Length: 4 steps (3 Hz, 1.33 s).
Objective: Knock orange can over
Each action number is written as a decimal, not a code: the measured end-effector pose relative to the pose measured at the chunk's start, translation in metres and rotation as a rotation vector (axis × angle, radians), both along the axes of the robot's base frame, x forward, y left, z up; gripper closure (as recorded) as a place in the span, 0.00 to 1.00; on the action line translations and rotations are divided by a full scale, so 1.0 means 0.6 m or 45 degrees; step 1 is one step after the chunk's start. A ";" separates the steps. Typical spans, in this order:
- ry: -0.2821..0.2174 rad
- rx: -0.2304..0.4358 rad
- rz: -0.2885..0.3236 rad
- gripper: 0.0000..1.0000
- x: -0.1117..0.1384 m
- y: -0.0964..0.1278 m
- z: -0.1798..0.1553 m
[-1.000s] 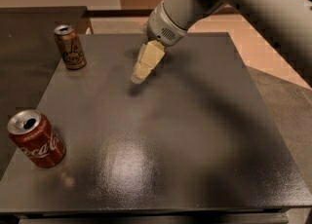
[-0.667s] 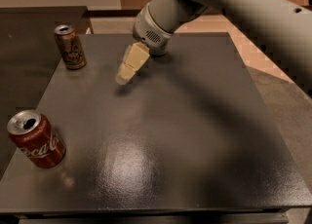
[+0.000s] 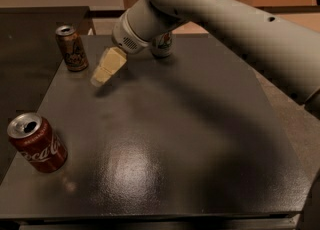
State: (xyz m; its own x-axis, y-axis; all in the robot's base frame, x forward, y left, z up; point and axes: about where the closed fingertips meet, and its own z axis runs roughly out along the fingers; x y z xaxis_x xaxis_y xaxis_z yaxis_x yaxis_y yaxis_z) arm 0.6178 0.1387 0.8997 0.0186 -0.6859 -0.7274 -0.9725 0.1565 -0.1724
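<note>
**Gripper closes in on upright orange can**

The robot's single arm reaches across the dark table (image 3: 190, 139) from the 2 o'clock side, its cream-coloured gripper (image 3: 100, 76) angled down and leftward, low over the far-left part of the surface. Whether it is clenched or released cannot be told from this view; it carries nothing that shows.

The orange can (image 3: 71, 49) stands upright near the table's 10 o'clock corner, long axis vertical and silver top up. From the gripper it lies at about 10 o'clock, near but clearly apart, with bare tabletop between them. The gripper's tip points toward about 7 o'clock, but a sideways sweep toward 10 o'clock, meeting the can's body above its middle, looks like the move that would tip it.

A red Coca-Cola can (image 3: 37, 143) stands well apart at the table's 8 o'clock. A white-and-green can (image 3: 162, 44) sits at 12 o'clock, partly hidden behind the arm's wrist.
</note>
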 end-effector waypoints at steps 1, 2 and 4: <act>0.015 0.061 -0.006 0.00 0.012 0.046 -0.004; 0.036 0.100 -0.020 0.00 0.028 0.093 -0.012; 0.037 0.132 -0.083 0.00 0.072 0.150 -0.014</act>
